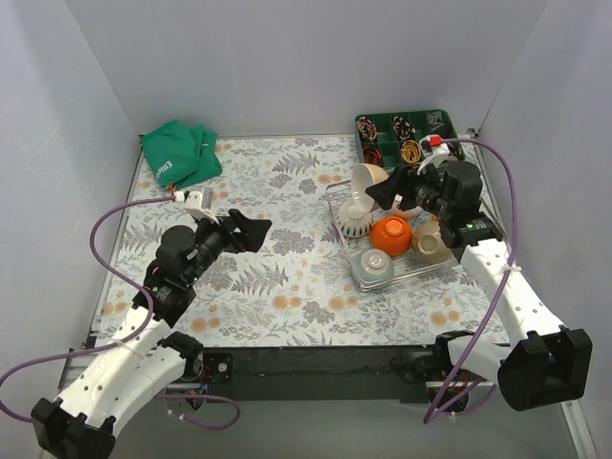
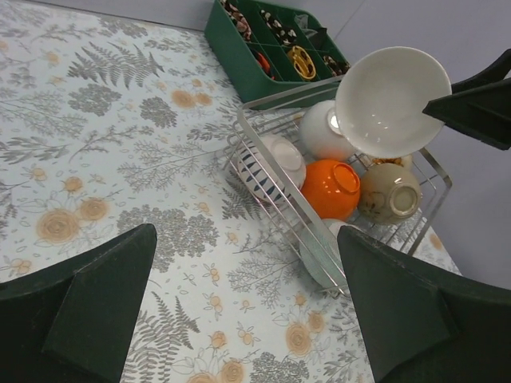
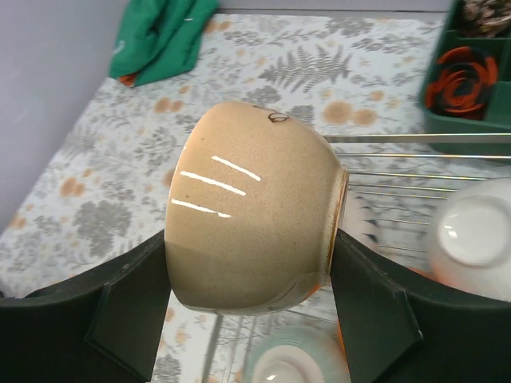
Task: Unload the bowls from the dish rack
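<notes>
Two arms over a floral table | wire dish rack on its right side, orange bowl and green bowl inside | right gripper clamps a tan bowl, tilted above the rack | left gripper spread wide, empty, well apart

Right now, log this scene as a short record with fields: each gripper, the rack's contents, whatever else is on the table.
left gripper: open, empty, over the table
right gripper: gripping the tan bowl, lifted above the dish rack
in rack: orange bowl, white bowl, striped bowl, beige bowl, pale green bowl
behind rack: green compartment tray
far left: green cloth
</notes>
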`<state>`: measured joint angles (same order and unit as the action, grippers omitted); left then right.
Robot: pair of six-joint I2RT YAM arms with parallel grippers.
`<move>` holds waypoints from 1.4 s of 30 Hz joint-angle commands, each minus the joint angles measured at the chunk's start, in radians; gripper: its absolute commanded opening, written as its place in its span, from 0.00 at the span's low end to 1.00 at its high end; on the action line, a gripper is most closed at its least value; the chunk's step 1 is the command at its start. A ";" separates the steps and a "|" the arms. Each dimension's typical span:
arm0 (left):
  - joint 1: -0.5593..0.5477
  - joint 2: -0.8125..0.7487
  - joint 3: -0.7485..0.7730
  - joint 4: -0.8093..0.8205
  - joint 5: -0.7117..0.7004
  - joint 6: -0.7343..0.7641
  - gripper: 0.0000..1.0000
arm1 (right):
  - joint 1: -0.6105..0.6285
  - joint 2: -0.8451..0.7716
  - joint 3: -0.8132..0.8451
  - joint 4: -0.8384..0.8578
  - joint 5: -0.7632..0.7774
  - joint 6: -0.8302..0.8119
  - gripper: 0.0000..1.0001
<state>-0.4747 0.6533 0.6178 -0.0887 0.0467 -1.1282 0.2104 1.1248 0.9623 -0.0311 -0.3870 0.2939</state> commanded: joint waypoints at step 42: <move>-0.220 0.600 0.115 0.463 0.009 -0.183 0.00 | 0.205 -0.002 -0.482 1.001 -0.214 0.648 0.33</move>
<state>-0.6907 1.2610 0.6758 0.3889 0.0925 -1.3071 0.4080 1.1370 0.4763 0.8162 -0.6014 0.9482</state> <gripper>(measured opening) 0.078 0.788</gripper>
